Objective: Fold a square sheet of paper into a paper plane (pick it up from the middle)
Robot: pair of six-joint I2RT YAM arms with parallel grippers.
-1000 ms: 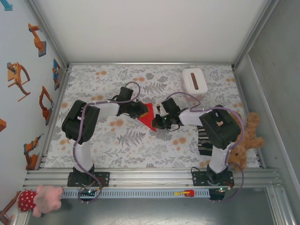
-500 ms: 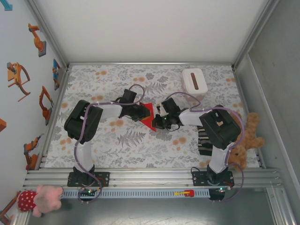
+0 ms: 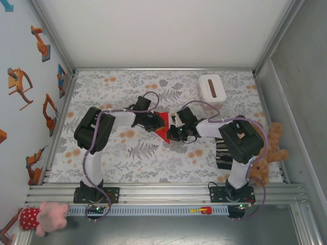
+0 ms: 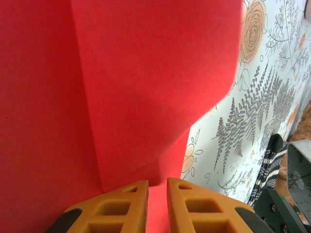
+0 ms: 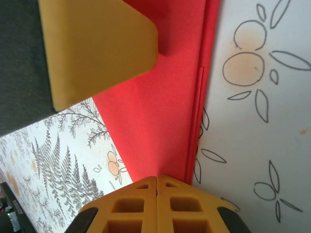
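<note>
The square sheet of paper (image 3: 164,127) is bright red and folded to a creased triangular outline on the floral table cover between my two grippers. My left gripper (image 3: 155,121) reaches it from the left. In the left wrist view the paper (image 4: 146,73) shows a crease and a curved, raised flap, and the left gripper (image 4: 157,182) has a narrow slit between its jaws with red showing in it. My right gripper (image 3: 176,131) comes from the right. Its jaws (image 5: 157,177) are shut together, tip on the paper (image 5: 155,121) near a layered edge. The left gripper's finger (image 5: 97,48) rests above it.
A white box (image 3: 212,88) with a dark slot stands at the back right. A black-and-white striped cloth (image 3: 222,153) and a brown teddy bear (image 3: 268,153) lie at the right edge. A pink plush toy (image 3: 43,217) sits outside the front left corner.
The left arm has shifted slightly to the right, bringing its gripper lower over the red paper. The right arm and the paper have hardly moved.
</note>
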